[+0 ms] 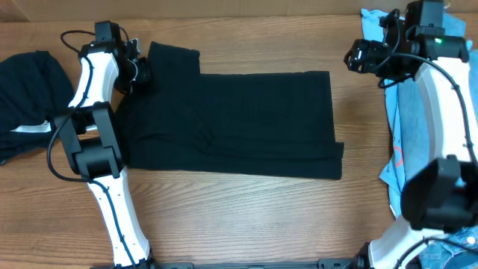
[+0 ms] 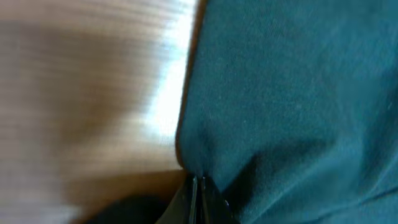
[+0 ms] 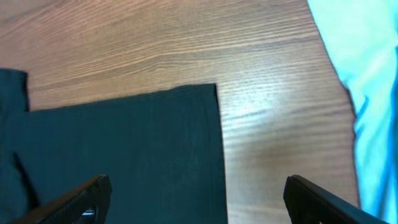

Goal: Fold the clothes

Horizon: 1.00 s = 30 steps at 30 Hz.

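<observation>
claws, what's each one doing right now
left claw: shut on the black t-shirt
right claw: open, holding nothing

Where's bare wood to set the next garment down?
Free: the table strip in front of the black T-shirt; the gap between shirt and light-blue garment. Crowded: far left, left claw shut on the shirt beside another black garment.
</observation>
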Each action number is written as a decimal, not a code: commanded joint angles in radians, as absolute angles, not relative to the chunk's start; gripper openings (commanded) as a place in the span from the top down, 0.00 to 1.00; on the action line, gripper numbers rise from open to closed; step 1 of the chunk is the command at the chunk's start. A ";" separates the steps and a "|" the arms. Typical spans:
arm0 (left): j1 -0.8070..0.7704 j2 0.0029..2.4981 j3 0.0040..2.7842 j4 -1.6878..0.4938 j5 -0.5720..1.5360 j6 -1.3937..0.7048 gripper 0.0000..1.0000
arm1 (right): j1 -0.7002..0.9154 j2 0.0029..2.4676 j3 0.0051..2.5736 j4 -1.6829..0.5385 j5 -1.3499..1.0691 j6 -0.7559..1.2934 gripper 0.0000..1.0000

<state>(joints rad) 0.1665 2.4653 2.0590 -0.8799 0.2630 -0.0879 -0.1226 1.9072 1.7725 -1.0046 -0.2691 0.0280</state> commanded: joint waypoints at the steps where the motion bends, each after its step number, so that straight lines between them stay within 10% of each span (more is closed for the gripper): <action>1: 0.179 2.413 2.041 -0.937 0.233 -0.185 0.96 | -0.115 2.050 1.771 -0.975 -0.316 0.024 0.04; 16: 0.190 2.413 2.041 -0.991 0.233 -0.191 0.96 | -0.027 2.329 1.772 -0.638 -0.304 -0.007 0.10; 30: 0.190 2.413 2.041 -0.991 0.233 -0.191 0.96 | -0.026 2.377 1.771 -0.609 -0.286 0.000 0.78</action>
